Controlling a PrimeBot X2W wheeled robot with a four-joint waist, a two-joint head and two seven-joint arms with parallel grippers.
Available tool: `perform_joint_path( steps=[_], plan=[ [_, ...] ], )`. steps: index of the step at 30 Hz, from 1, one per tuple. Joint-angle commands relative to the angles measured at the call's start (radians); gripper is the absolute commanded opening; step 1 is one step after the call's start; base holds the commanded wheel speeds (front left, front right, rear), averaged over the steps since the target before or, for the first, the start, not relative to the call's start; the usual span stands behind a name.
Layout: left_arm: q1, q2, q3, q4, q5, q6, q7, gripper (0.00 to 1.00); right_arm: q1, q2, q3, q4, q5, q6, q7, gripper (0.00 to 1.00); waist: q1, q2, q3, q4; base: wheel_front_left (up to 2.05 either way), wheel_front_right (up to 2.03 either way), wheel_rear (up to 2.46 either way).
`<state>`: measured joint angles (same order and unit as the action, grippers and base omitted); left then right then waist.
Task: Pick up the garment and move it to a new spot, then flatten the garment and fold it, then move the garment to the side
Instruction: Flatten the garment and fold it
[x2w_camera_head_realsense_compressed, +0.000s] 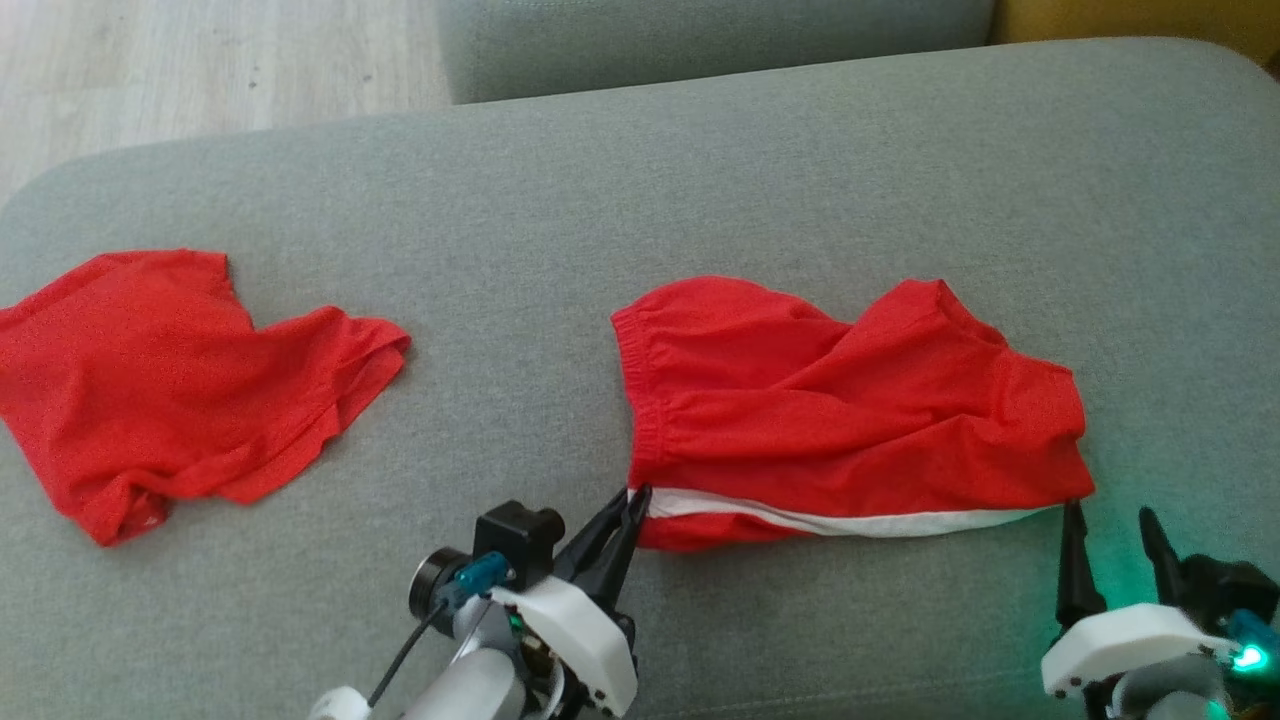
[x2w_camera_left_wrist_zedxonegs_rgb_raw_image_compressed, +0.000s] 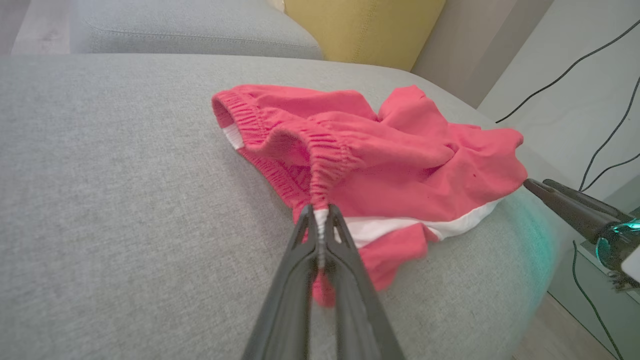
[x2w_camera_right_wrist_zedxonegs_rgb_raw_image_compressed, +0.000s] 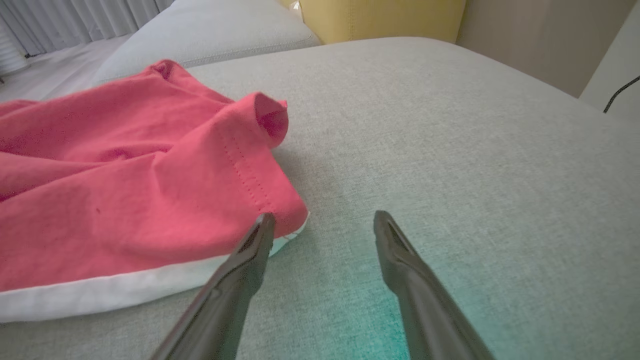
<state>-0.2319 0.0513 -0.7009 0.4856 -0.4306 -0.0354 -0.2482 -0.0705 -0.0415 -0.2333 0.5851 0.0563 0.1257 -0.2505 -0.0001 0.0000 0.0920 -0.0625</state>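
The garment (x2w_camera_head_realsense_compressed: 850, 410) is a pair of red shorts with an elastic waistband and a white stripe, lying crumpled on the grey cushion right of centre. My left gripper (x2w_camera_head_realsense_compressed: 636, 497) is shut on the waistband's near-left corner; the left wrist view shows the elastic (x2w_camera_left_wrist_zedxonegs_rgb_raw_image_compressed: 320, 212) pinched between the fingertips. My right gripper (x2w_camera_head_realsense_compressed: 1110, 520) stands open at the shorts' near-right corner. In the right wrist view one of its fingertips (x2w_camera_right_wrist_zedxonegs_rgb_raw_image_compressed: 265, 220) touches the hem of the garment (x2w_camera_right_wrist_zedxonegs_rgb_raw_image_compressed: 125, 190), and the other is over bare cushion.
A second red garment (x2w_camera_head_realsense_compressed: 180, 380) lies spread at the cushion's left. The wide grey cushion (x2w_camera_head_realsense_compressed: 700, 180) has another grey cushion (x2w_camera_head_realsense_compressed: 700, 40) behind it, wood floor (x2w_camera_head_realsense_compressed: 200, 70) at far left and a yellow cushion (x2w_camera_left_wrist_zedxonegs_rgb_raw_image_compressed: 365, 30) beyond. Black cables (x2w_camera_left_wrist_zedxonegs_rgb_raw_image_compressed: 600, 145) hang at the right.
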Motion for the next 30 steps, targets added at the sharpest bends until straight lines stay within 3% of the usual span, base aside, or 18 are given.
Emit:
perform_joint_path(
  steps=[1, 15, 30],
  plan=[
    [-0.024, -0.001, 0.036, -0.039, 0.009, -0.002, -0.013, 0.0, -0.037, -0.009, 0.026, -0.011, -0.015, 0.005, -0.009, 1.0, 0.0001, 0.0, -0.001, 0.003, 0.0, 0.0, 0.0],
    [-0.023, -0.001, 0.055, -0.062, 0.03, -0.014, -0.013, 0.0, -0.148, -0.009, 0.001, 0.127, -0.154, 0.005, -0.008, 1.0, 0.0001, 0.0, 0.029, 0.017, 0.0, 0.0, 0.0],
    [-0.026, -0.001, 0.059, -0.057, 0.031, -0.019, -0.014, 0.0, -0.214, -0.009, 0.014, 0.179, -0.17, 0.005, -0.011, 1.0, 0.0001, 0.0, 0.037, 0.037, 0.0, 0.0, 0.0]
  ],
)
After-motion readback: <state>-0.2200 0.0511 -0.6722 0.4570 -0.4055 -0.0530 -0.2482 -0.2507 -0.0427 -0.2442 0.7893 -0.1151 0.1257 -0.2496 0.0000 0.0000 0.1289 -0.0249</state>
